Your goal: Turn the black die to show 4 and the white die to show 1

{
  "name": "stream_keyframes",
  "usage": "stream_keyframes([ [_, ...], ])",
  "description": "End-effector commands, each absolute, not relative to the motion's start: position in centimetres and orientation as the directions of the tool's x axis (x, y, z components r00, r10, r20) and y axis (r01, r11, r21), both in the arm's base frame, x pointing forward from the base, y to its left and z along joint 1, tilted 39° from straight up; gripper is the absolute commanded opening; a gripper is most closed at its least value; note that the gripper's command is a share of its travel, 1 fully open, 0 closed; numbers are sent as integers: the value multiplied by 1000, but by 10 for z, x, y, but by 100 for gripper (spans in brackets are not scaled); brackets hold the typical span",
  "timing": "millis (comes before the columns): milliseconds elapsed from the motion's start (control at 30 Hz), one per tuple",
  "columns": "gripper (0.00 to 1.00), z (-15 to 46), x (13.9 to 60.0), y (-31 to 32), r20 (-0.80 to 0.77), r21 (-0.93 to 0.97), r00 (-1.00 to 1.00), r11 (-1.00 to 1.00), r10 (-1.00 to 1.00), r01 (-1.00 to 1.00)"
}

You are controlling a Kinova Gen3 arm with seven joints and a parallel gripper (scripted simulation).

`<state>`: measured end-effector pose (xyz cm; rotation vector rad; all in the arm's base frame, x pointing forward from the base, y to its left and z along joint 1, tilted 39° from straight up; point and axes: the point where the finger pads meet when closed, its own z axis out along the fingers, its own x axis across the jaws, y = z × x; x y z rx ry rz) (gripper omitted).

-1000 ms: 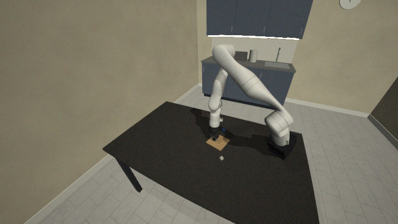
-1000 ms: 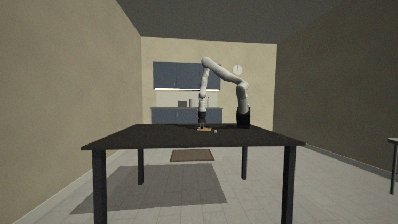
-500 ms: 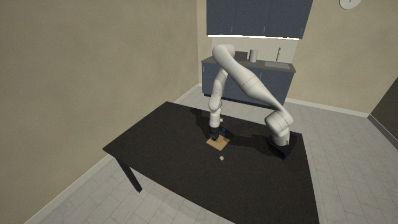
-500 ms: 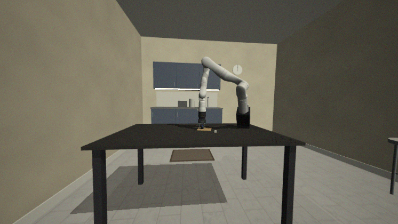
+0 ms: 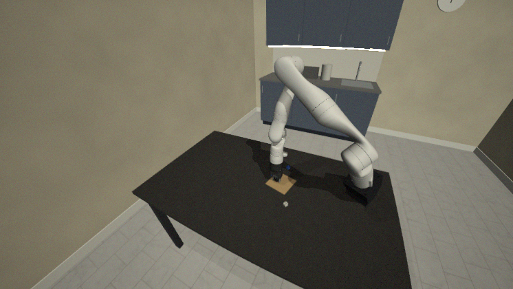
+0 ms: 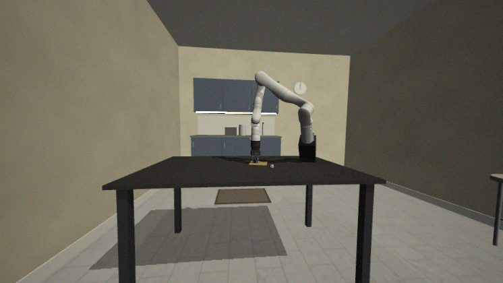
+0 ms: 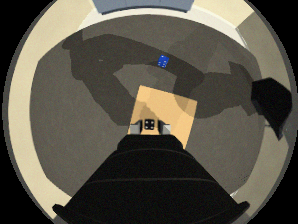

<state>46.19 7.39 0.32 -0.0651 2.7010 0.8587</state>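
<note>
Straddling the black die, the partly open tool leaves gaps beside it, over the mat. Four pips face up. Blue die and white die sit off the mat, on the bench.
</note>
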Motion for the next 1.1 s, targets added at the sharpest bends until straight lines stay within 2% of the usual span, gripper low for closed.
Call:
stream_keyframes([
  [0, 70, 10, 462, 66, -305, 554, -951, 822, 55, -131],
  [533, 70, 62, 443, 28, -305, 554, -951, 822, 55, -131],
  [867, 70, 70, 440, 22, -305, 554, -951, 822, 55, -131],
  [900, 100, 70, 440, 22, -305, 554, -951, 822, 55, -131],
  [1067, 100, 70, 440, 22, -305, 554, -951, 822, 55, -131],
])
